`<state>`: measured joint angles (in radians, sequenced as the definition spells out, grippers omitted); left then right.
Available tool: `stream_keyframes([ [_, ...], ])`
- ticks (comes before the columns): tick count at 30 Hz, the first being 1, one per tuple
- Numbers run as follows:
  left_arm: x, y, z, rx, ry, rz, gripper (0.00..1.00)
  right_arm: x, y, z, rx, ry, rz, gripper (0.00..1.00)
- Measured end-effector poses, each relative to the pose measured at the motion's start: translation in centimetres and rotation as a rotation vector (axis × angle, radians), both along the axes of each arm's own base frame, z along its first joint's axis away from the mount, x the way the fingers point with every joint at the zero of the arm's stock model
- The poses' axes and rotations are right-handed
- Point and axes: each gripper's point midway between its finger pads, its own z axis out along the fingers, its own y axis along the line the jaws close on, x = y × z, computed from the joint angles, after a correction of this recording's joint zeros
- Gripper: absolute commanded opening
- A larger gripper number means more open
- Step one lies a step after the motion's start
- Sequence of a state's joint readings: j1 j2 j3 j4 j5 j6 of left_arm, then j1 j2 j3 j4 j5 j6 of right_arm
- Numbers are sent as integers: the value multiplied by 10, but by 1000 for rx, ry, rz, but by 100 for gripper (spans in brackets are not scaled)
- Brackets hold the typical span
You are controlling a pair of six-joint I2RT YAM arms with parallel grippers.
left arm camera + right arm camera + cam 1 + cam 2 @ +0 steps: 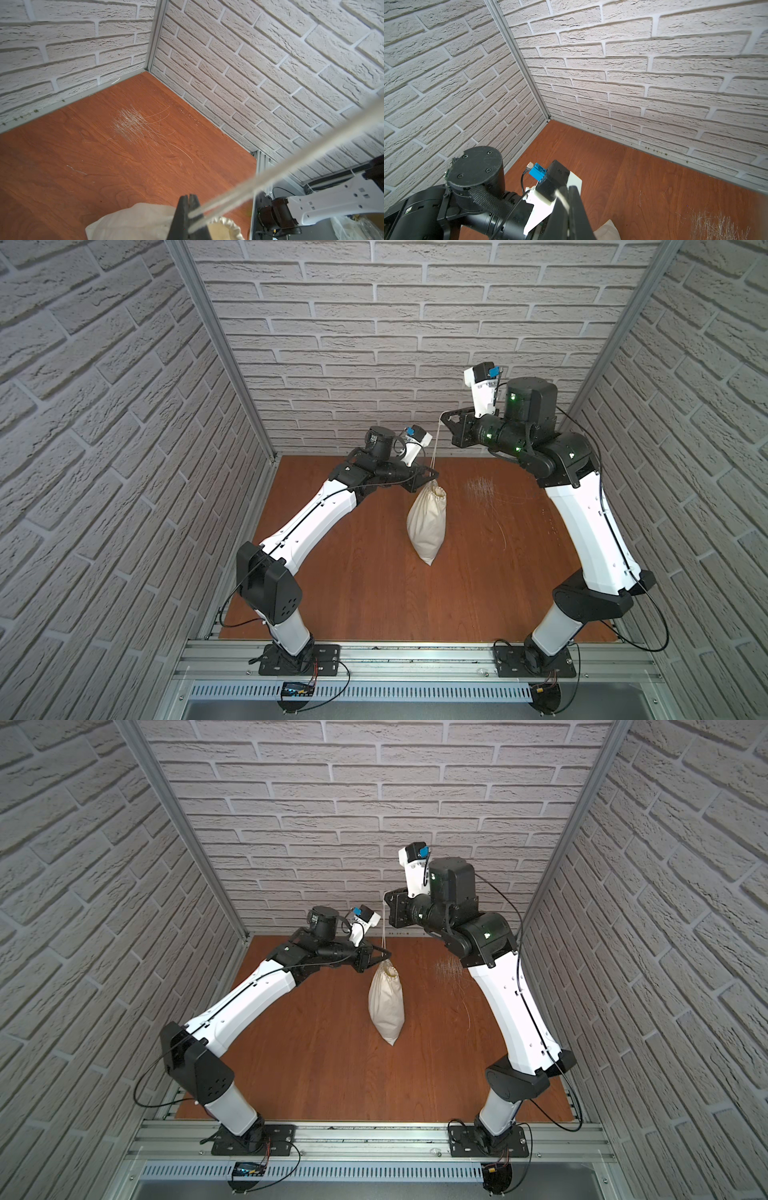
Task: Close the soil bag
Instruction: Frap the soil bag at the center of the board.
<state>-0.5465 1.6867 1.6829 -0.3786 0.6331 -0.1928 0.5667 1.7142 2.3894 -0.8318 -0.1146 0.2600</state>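
The soil bag (427,522) (386,1006) is a cream cloth sack hanging mouth-up under my left gripper (432,477) (388,956). Its gathered mouth (225,227) is still partly open. In the left wrist view my left gripper (189,197) is shut, and two strands of the thin cord (270,174) come out from between its fingers. The cord (436,443) rises to my right gripper (443,417) (385,898), higher up near the back wall. In the right wrist view that gripper (568,189) is shut with the cord's end (561,197) pinched in it. I cannot tell whether the bag's bottom corner touches the table.
The reddish wooden table (365,580) has a patch of pale scratches (480,487) to the right of the bag. White brick walls close in the back and both sides. An aluminium rail (415,659) carrying both arm bases runs along the front edge.
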Motion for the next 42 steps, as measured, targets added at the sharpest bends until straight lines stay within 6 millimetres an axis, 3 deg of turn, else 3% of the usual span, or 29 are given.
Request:
stream_keyframes([
  [5,-1,0,-5,5,17,5,0,5,-3,-8,-16,13,-12,3],
  [11,-10,6,-21,35,67,13,0,27,-12,-34,-33,48,-59,3],
  [25,-24,7,-27,35,112,-26,0,49,-36,-66,-51,137,-114,3],
  [32,-31,9,-35,57,156,-39,0,73,-34,-104,-49,243,-106,3],
  [42,-33,10,-49,84,208,-45,0,79,-46,-140,-35,349,-119,3],
])
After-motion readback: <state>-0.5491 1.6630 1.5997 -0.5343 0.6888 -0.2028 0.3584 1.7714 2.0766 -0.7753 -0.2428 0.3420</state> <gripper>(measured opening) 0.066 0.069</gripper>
